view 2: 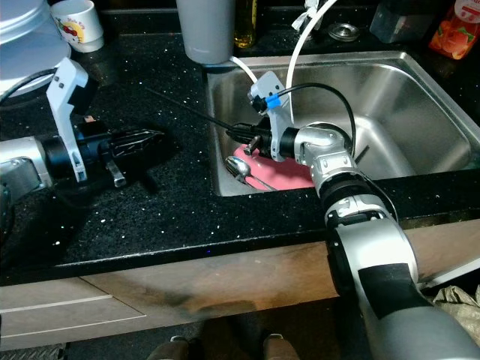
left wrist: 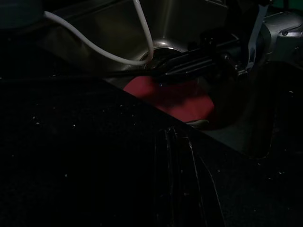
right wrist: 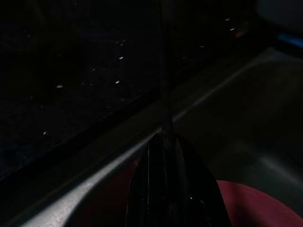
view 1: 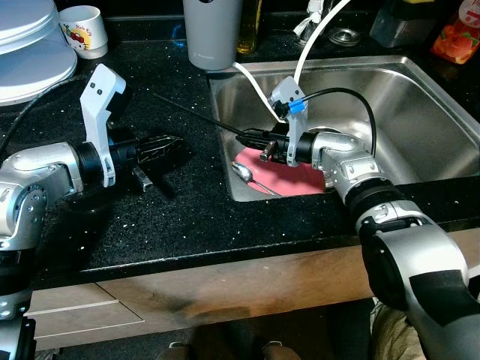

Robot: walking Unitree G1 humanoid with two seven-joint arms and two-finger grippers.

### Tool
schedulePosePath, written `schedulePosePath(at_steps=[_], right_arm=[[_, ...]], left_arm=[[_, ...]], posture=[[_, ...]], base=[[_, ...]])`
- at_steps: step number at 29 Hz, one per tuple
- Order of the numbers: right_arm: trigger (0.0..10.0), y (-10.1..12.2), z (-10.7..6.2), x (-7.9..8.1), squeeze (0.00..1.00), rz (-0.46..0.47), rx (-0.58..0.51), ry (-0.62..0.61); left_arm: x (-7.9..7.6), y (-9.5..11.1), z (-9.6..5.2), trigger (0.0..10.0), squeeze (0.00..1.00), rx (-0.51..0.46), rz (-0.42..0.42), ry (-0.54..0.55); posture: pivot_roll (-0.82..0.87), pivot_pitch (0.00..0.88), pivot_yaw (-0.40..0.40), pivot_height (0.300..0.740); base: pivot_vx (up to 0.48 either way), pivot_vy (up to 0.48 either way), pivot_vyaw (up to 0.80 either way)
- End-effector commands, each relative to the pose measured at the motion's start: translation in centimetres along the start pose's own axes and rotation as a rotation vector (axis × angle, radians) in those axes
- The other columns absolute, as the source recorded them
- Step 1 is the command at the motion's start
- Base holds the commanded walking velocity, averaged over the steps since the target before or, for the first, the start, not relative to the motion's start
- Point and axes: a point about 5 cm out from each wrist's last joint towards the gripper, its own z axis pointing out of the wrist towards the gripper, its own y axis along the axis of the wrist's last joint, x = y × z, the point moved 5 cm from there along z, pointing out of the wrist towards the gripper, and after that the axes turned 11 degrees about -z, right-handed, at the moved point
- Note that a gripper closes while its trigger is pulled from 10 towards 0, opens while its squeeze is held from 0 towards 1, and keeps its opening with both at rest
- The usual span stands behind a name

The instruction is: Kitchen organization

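A thin black chopstick point(view 1: 196, 115) is held by my right gripper point(view 1: 253, 138), which is shut on one end of it above the sink's left edge. The stick slants out over the black counter toward the far left. In the right wrist view the stick point(right wrist: 164, 90) runs straight out from between the closed fingers. Under that gripper, inside the sink, a pink plate point(view 1: 296, 177) carries a metal spoon point(view 1: 244, 173). My left gripper point(view 1: 174, 144) lies low over the counter, left of the sink, shut with nothing in it. A small silver piece point(view 1: 142, 178) on its underside is part of the gripper itself.
The steel sink point(view 1: 420, 112) takes up the right half, with a white hose point(view 1: 313, 39) looping into it. Along the back stand a grey cup point(view 1: 212, 34), a white mug point(view 1: 83, 30), stacked white dishes point(view 1: 26, 56) and an orange packet point(view 1: 457, 39). The counter's front edge is close.
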Motion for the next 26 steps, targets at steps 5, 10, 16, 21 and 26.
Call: schedulePosePath(at_steps=[5,10,16,21,26], right_arm=[[0.0,0.3,-3.3,-3.1,0.0,0.03,-0.033,-0.111],[0.0,-0.1,-7.1,-5.2,0.0,-0.049,0.042,-0.138],[0.0,-1.4,-9.9,-6.5,0.0,-0.197,0.208,-0.167],[0.0,-2.7,-11.0,-6.7,0.0,-0.316,0.376,-0.134],[0.0,-3.3,-10.9,-6.8,0.0,-0.397,0.454,-0.132]], left_arm=[[-0.1,0.1,0.2,10.0,0.0,0.012,0.009,-0.016],[-0.6,-0.1,0.5,10.0,0.0,0.016,0.004,-0.043],[-2.7,-0.7,2.8,10.0,0.0,0.021,0.003,-0.139],[-4.1,-0.5,4.8,10.0,0.0,0.012,0.015,-0.197],[-4.4,-0.5,5.9,10.0,0.0,0.018,0.031,-0.206]], posture=[[0.05,0.182,-0.021,0.74],[0.04,0.181,-0.015,0.74],[0.05,0.179,-0.012,0.74],[0.04,0.179,0.001,0.74],[0.04,0.18,0.005,0.74]], base=[[0.0,0.0,0.0],[0.0,0.0,0.0],[0.0,0.0,0.0],[0.0,0.0,0.0],[0.0,0.0,0.0]])
